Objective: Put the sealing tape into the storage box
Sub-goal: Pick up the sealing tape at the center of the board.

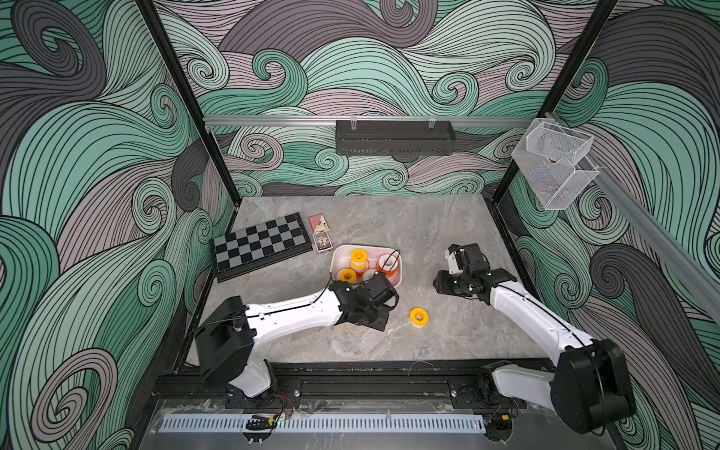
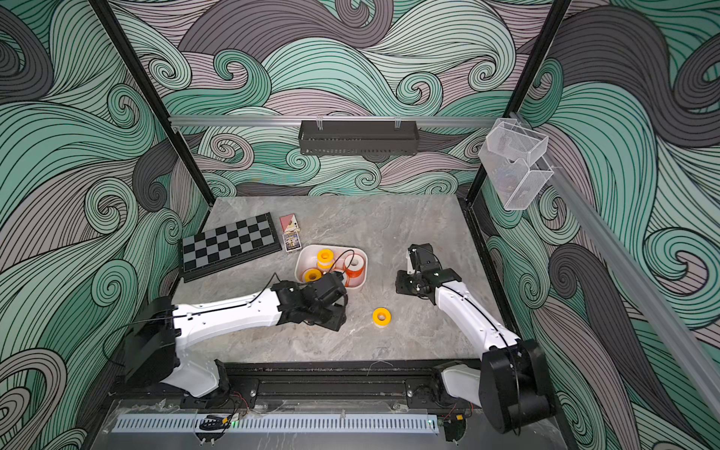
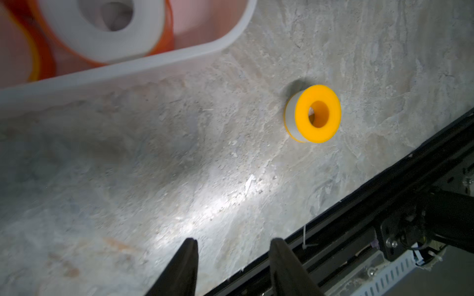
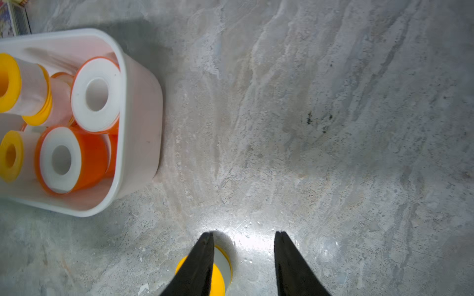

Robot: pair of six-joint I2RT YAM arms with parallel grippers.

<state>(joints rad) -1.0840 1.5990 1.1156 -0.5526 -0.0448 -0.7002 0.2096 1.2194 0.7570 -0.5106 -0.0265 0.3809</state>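
**Position.** The storage box point(image 1: 370, 246) sits at centre frame in both top views, with several sealing tape rolls point(image 4: 79, 107) piled inside. One yellow roll point(image 1: 419, 316) lies on the table point(image 1: 448, 233), below and right of the box and apart from it.

**Grippers.** Left gripper point(image 3: 233, 241): jaws apart, empty. Right gripper point(image 4: 246, 233): jaws apart, nothing between them. The yellow roll shows behind one finger at the bottom edge of the right wrist view.

**Hazards.** Both arms are near the same roll, so a collision is possible. An off-centre pinch could tip the roll onto its edge — it would then run away. The crowded box may let a dropped roll bounce over the rim.
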